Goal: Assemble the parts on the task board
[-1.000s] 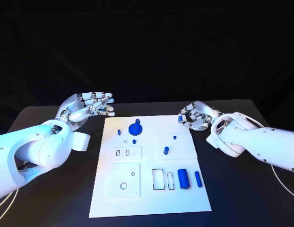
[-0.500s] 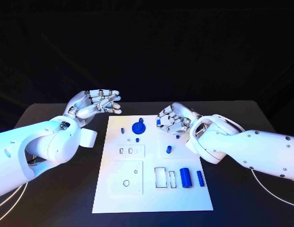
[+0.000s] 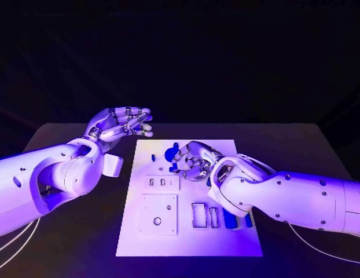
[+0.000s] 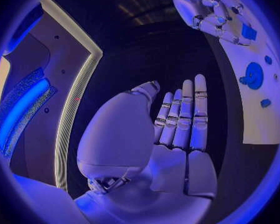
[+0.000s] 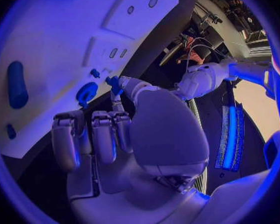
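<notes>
Near edge of the white board (image 3: 188,243): slots and two blue pegs (image 3: 230,219) lying lengthwise, partly hidden under the right arm. Further up, the right hand (image 3: 193,162) is hovering over the board's middle, fingers curled in; in the right wrist view a small blue piece (image 5: 114,83) is sitting at its fingertips, looks pinched, not certain. Blue round disc (image 3: 172,154) is lying just beyond and left of that hand, so right hand is far nearer to it. Left hand (image 3: 123,123) is hanging off the board's far left corner above the desk (image 3: 63,145), fingers apart, holding nothing.
</notes>
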You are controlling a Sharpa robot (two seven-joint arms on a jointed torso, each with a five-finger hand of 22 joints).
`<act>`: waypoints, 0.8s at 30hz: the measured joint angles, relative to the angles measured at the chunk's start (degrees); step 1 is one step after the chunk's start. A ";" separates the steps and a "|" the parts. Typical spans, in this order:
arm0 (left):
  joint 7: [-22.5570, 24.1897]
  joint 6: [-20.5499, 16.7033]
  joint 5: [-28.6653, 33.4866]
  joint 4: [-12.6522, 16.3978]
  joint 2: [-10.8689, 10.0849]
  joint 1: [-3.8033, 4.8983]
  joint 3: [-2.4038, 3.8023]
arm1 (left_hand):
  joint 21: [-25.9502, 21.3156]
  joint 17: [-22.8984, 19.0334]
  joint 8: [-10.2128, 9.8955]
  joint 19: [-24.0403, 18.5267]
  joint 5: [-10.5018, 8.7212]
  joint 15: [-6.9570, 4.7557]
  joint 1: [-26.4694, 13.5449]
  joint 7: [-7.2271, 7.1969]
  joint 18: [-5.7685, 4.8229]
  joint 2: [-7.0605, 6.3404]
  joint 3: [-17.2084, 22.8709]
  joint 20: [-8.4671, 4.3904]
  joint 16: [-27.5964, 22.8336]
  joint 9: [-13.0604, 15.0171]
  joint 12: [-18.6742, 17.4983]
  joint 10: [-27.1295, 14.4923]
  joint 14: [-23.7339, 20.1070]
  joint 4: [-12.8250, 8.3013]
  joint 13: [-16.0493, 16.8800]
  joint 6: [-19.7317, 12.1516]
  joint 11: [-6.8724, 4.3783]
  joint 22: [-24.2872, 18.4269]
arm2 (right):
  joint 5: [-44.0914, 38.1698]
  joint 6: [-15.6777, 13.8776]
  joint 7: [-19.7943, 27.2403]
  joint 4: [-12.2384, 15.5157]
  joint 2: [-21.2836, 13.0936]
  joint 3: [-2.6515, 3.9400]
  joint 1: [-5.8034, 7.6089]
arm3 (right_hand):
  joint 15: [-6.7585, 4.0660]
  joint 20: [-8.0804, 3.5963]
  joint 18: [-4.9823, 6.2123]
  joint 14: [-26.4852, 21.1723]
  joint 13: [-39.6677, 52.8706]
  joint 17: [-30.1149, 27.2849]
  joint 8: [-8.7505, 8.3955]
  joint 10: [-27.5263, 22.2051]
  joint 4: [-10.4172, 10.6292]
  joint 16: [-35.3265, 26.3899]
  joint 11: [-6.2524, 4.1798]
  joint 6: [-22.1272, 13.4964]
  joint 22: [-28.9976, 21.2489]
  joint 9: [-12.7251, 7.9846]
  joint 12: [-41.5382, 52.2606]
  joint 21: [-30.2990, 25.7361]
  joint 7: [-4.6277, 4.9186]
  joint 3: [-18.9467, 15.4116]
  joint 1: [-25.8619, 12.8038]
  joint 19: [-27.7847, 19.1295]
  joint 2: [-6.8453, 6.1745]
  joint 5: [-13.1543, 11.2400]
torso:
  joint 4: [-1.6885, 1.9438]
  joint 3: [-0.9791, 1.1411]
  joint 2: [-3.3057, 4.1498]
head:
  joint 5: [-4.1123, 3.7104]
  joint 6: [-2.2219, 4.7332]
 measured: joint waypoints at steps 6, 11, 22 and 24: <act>-0.07 0.00 0.00 0.00 0.06 0.00 0.00 | 0.00 0.00 0.00 0.00 0.00 0.00 0.00 0.00 0.00 0.00 0.00 0.00 0.00 0.00 0.00 0.00 0.00 0.00 0.00 0.00 0.00 0.00 | -2.46 0.79 -1.88 -0.57 1.70 -0.21 -1.59 | 0.00 0.00 0.00 0.00 0.00 0.00 0.09 0.00 0.00 0.00 0.00 0.01 0.00 0.00 0.00 0.00 -0.02 0.00 -0.28 0.00 -0.28 0.00 | -0.05 0.07 0.07 | 0.48 -0.10; -0.12 0.00 0.00 0.01 0.06 0.00 0.00 | 0.00 -0.01 0.00 0.00 0.00 0.00 0.00 0.00 -0.01 0.00 0.00 0.00 0.00 0.00 0.00 0.00 0.00 0.00 0.00 0.00 0.00 -0.01 | -4.04 1.51 -2.94 -1.21 2.69 -0.23 -2.37 | 0.00 0.00 0.00 0.00 0.00 0.00 0.10 0.00 0.00 0.00 0.00 0.12 0.00 0.02 -0.22 0.00 -0.14 -0.01 -0.60 0.00 -0.60 0.00 | -0.09 0.10 0.10 | 0.63 -0.43; -0.23 0.02 0.00 0.04 0.02 0.00 -0.01 | 0.27 0.15 0.00 0.00 0.00 0.00 0.00 0.00 0.00 0.00 0.16 0.00 0.23 0.01 0.00 0.00 0.00 0.16 0.00 0.00 0.00 0.18 | -6.93 2.36 -4.40 -2.15 3.97 -0.26 -3.35 | 0.01 0.01 0.00 0.00 -0.01 -0.01 0.10 0.00 0.00 0.00 0.00 0.04 -0.01 0.81 -0.22 0.00 -0.22 -0.01 -0.90 0.00 -0.90 0.00 | -0.04 0.09 0.08 | 0.81 -1.07; -0.26 0.03 0.00 0.04 0.02 0.00 -0.01 | 0.27 0.15 0.00 0.00 0.00 0.00 0.00 0.00 0.00 0.00 0.16 0.00 0.23 0.04 0.00 0.00 0.00 0.16 0.00 0.00 0.00 0.17 | -7.30 2.46 -4.52 -2.21 4.08 -0.26 -3.45 | 0.01 0.01 0.00 0.00 -0.01 0.00 0.10 0.00 0.01 0.00 0.00 0.04 -0.01 0.83 -0.22 0.00 -0.22 -0.01 -0.91 0.00 -0.90 0.00 | -0.03 0.08 0.05 | 0.81 -1.12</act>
